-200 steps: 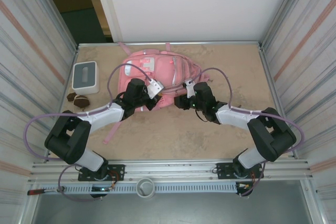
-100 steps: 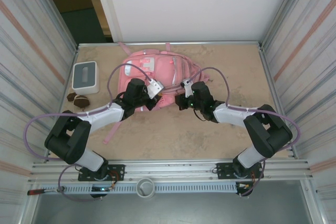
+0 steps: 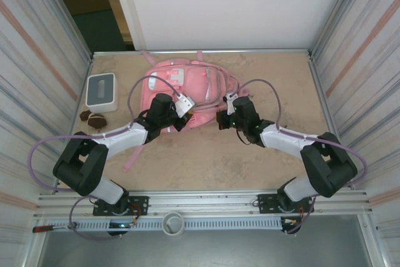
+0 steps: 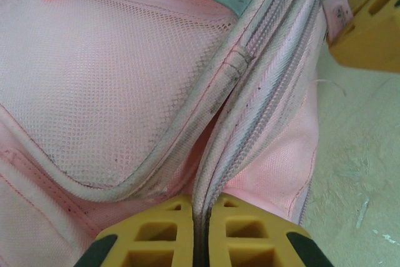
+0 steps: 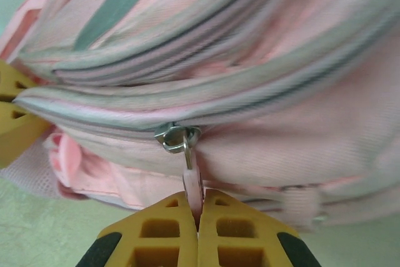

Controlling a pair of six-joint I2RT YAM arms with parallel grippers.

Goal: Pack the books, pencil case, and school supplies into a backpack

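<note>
1. The pink backpack lies on the sandy table, toward its far middle, between both arms.
2. The left gripper is clamped on the backpack's zipped edge seam.
3. The right gripper is pinched tight on the pink zipper pull, which hangs from the metal slider.

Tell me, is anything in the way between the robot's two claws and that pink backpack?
Nothing visible is. Both grippers touch the backpack: the left gripper is pinched on its zipper seam, and the right gripper is pinched on the pink zipper pull tab.
</note>
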